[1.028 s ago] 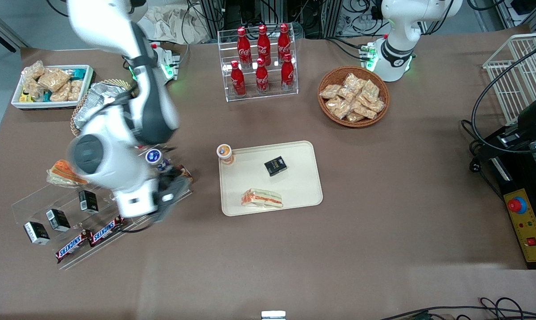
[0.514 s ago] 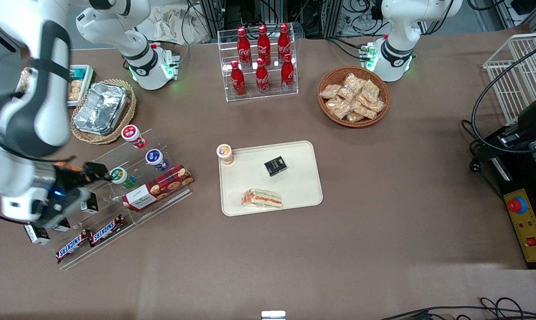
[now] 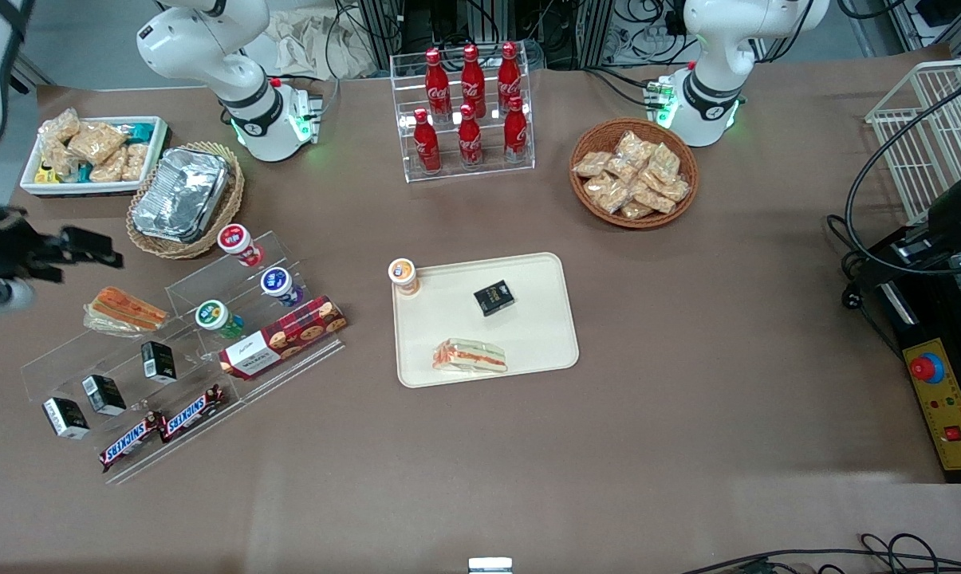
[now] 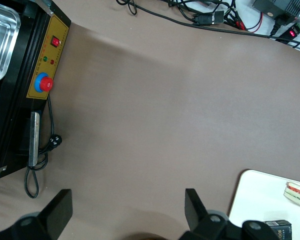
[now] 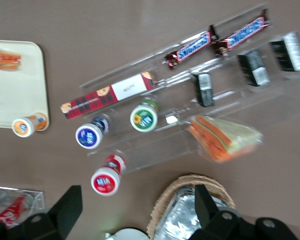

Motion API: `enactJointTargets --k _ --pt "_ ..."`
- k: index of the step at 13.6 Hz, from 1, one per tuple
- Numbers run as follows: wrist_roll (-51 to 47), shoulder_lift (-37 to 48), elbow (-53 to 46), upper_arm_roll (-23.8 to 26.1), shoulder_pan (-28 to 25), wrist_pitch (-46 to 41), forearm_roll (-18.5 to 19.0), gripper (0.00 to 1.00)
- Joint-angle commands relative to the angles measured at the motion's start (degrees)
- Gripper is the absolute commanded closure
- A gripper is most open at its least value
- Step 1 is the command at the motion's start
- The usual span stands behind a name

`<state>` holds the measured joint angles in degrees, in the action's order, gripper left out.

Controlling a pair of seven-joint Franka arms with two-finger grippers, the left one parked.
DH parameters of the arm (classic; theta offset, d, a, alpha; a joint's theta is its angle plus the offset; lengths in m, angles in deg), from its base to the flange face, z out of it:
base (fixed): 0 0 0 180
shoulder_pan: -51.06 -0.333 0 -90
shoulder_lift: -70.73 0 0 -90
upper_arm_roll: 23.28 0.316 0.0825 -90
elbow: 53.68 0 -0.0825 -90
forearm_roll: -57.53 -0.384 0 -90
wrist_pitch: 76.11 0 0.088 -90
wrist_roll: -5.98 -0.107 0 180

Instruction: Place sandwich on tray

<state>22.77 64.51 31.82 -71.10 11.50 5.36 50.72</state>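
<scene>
The clear-wrapped sandwich point(image 3: 470, 355) with pale bread and a thin orange-red stripe lies flat on the cream tray point(image 3: 536, 339), near the tray edge closest to the front camera. It also shows in the right wrist view point(image 5: 4, 58) on the tray point(image 5: 15, 95), and in the left wrist view point(image 4: 299, 192). My gripper point(image 3: 89, 255) is open and empty. It hangs high over the working arm's end of the table, far from the tray. In the right wrist view the gripper point(image 5: 137, 210) has its fingers spread above the foil container's basket.
The tray also holds a black box point(image 3: 494, 297) and an orange-lidded cup point(image 3: 403, 275). A second wedge sandwich with a broad orange face point(image 3: 121, 311) lies beside an acrylic shelf point(image 3: 209, 351) of cups, a biscuit box and Snickers bars. Also here: a foil container point(image 3: 182, 194), a cola rack point(image 3: 468, 112) and a snack basket point(image 3: 634, 173).
My arm has swung up and away from over the acrylic shelf toward the working arm's end of the table. The sandwich has stayed still on the tray.
</scene>
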Motion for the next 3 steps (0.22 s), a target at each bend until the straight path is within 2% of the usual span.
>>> enactJointTargets --k 1,3 --pt "-1.77 6.38 1.87 0.35 -2.01 -0.44 5.83 0.0" --pt "-1.41 6.48 0.91 0.27 -1.92 -1.23 5.76 0.0"
